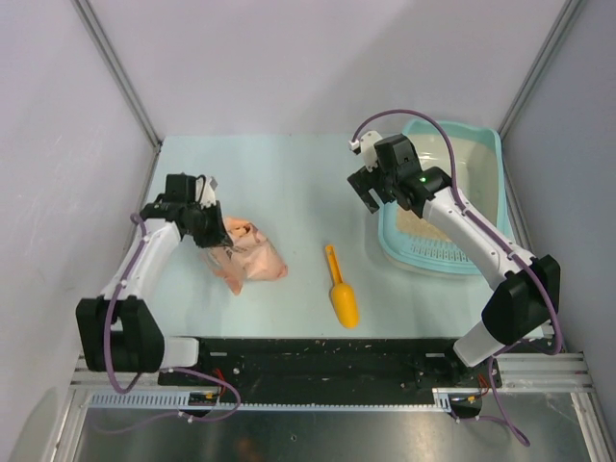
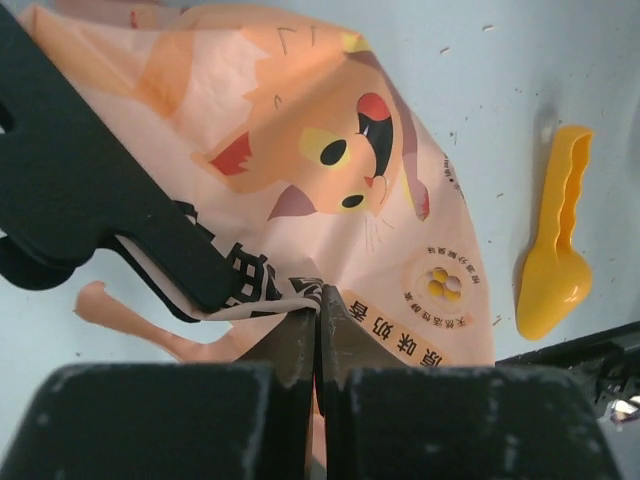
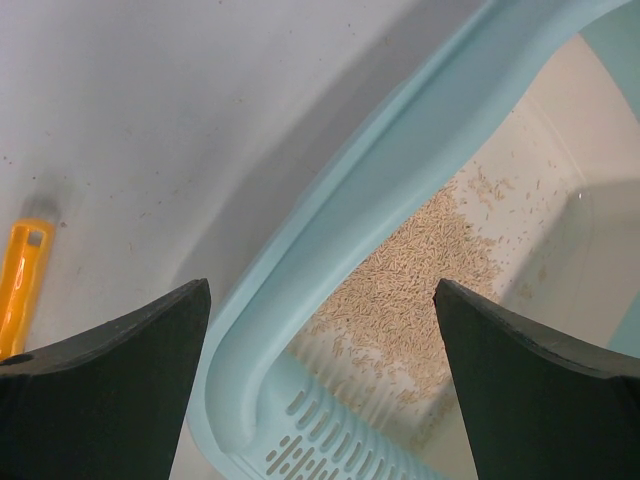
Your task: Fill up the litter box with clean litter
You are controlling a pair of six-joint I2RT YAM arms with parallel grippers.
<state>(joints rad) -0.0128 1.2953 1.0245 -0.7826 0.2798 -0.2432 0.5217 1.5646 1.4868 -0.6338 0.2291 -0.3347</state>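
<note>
Right wrist: litter box rim directly beneath the wide-open right claw

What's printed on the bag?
The bag is pink-orange with a cartoon cat face and black characters, clearest in the left wrist view.

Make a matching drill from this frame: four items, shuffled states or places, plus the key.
Items
1. left gripper
2. right gripper
3. scoop
4. litter

States or places
A. thin patch inside the box, by the grille
B. shut on the edge of the bag
C. lying loose on the table, between bag and box
D. open, above the box rim

Pairs: 1-B, 2-D, 3-C, 4-A
</note>
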